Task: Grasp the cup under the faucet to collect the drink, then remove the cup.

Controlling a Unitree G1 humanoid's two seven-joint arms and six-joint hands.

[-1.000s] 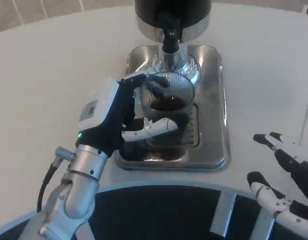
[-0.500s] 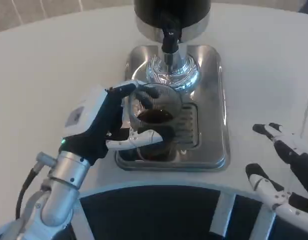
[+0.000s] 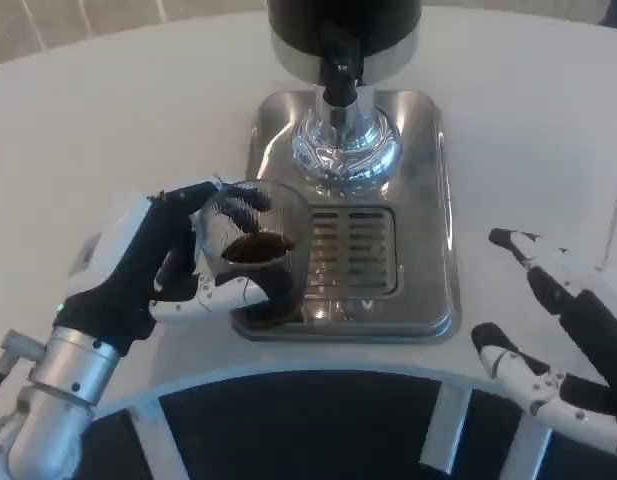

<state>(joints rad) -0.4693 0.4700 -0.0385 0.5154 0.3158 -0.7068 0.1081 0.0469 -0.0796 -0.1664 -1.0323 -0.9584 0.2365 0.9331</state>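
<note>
I have a single camera to work from, mounted high on the robot's head or chest and tilted steeply down at the white worktop [image 3: 108, 110] in front of it. It faces forward and away from the body, so the dark curved edge of the robot's own front [image 3: 318, 420] runs along the bottom of the frame. The dispenser [image 3: 343, 30] sits at the top centre, cut off by the upper edge, with its steel drip tray [image 3: 428, 210] near mid-frame. It sits close: the left hand [image 3: 163, 265] enters at lower left, the right hand [image 3: 563, 330] at lower right, both large in frame.
</note>
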